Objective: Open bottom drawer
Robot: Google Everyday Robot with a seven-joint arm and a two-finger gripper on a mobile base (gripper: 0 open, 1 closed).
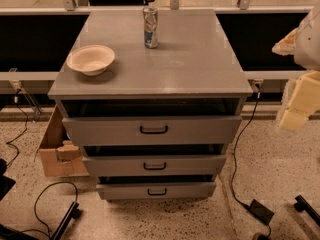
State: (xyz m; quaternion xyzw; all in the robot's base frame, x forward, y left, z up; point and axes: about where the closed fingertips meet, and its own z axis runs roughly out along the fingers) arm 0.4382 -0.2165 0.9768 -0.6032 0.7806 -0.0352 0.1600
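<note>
Looking lower centre, you see the bottom drawer point(192, 190): grey, narrowest front, small black loop handle point(157, 192), poking slightly out beneath the wider middle drawer point(195, 165). Gripper point(294, 118) hangs at the right edge, well apart from it; its fingers are spread.

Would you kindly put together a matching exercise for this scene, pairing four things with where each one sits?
Things
1. white bowl
2. can
3. bottom drawer
4. pincer

Places
A. at the right edge of the view, off the right side of the cabinet
B. lowest in the cabinet, near the floor
C. on the left part of the cabinet top
D. at the back of the cabinet top, near its middle

Pairs: 1-C, 2-D, 3-B, 4-A
</note>
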